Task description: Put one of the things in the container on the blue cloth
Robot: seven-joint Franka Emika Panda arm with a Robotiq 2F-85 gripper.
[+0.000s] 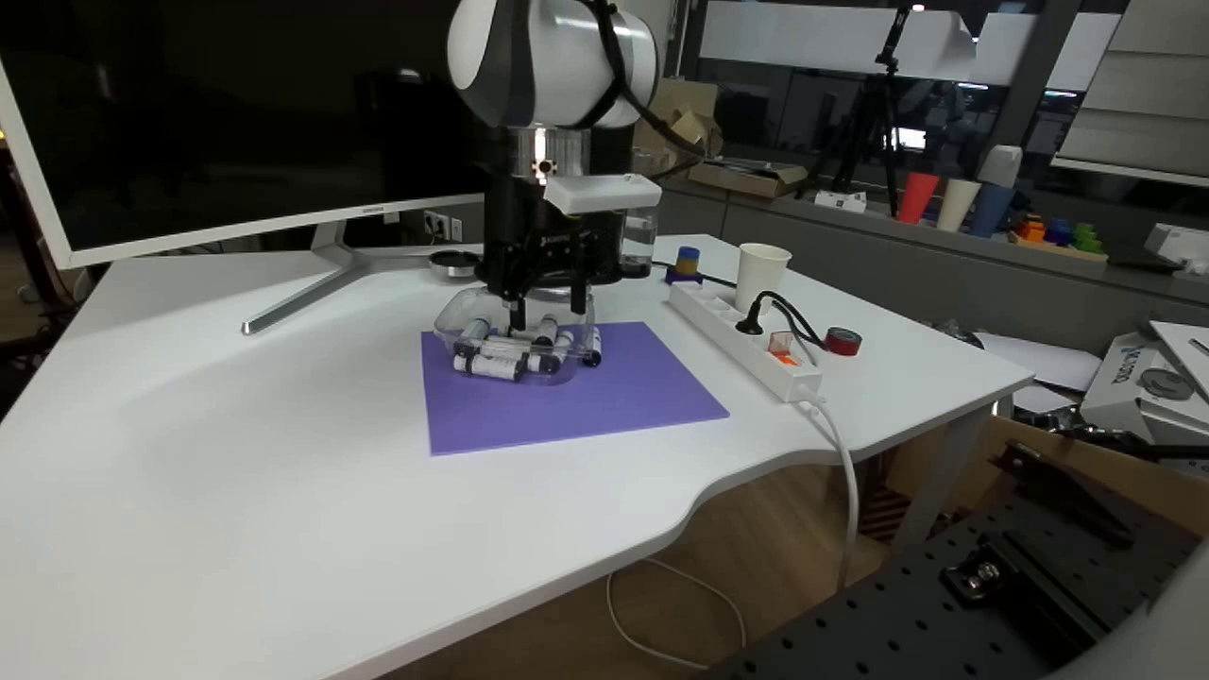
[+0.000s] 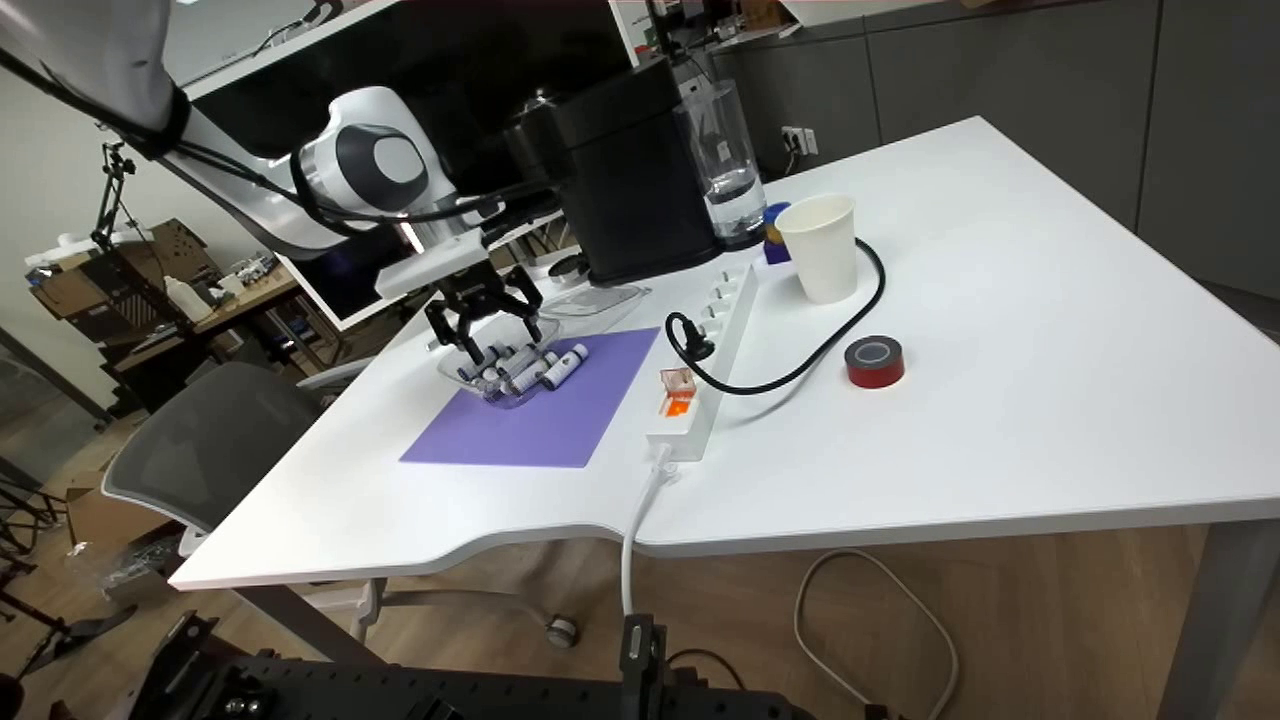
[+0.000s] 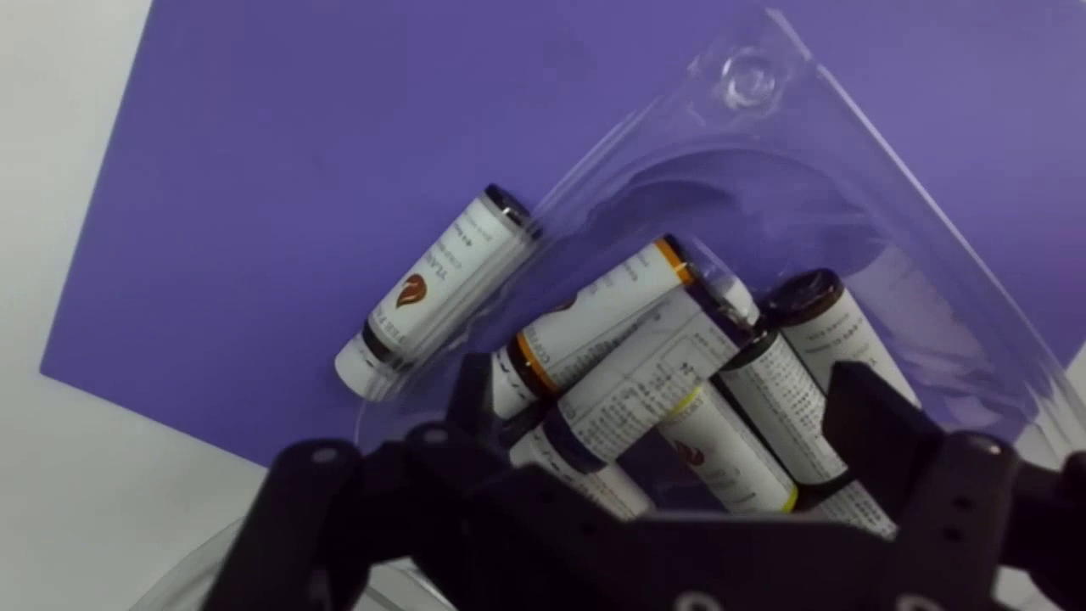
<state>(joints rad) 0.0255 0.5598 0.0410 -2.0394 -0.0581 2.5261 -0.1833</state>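
A dark-screened monitor [image 1: 236,113] stands on the white table [image 1: 189,453], near a tall black box [image 2: 640,190] with a clear vessel [image 2: 735,205] of liquid just beside it. A pale cup [image 2: 820,250] stands upright beside the white power strip [image 1: 729,332], which carries a black plug [image 2: 697,347] and a small orange part [image 2: 677,407]. A red-sided roll of tape [image 2: 874,362] lies flat nearby. Beyond the table, in an exterior view, are a red cup [image 1: 916,197], a blue cup [image 1: 990,210] and a black tripod [image 1: 890,104].

Claw [image 3: 662,399] downward beneath the bent arm [image 2: 330,165], fingers [image 3: 878,424] apart (perhaps fully, though blurred)
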